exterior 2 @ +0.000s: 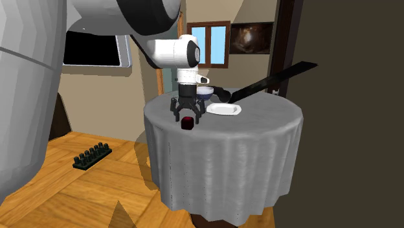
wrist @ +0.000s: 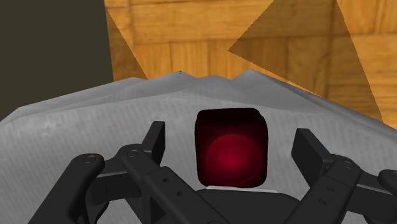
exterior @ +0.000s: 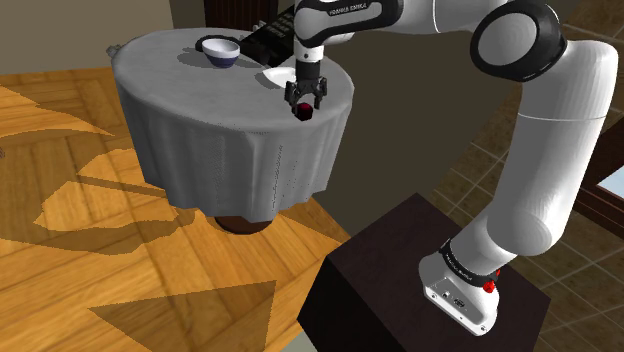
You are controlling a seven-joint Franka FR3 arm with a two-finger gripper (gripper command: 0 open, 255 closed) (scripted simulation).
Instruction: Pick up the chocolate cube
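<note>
A dark red, glossy cube rests on the grey tablecloth close to the table's near rim. My black gripper is lowered over it and is open. One finger stands on each side of the cube with a gap between pad and cube, so nothing is held. In the shoulder view the cube sits just under the gripper at the table's right rim. The second exterior view has the cube below the gripper at the table's front left.
The round table is draped in grey cloth. A white bowl, a white plate and a long black flat object lie behind the gripper. A black rack sits on the wooden floor. My dark stand is beside the table.
</note>
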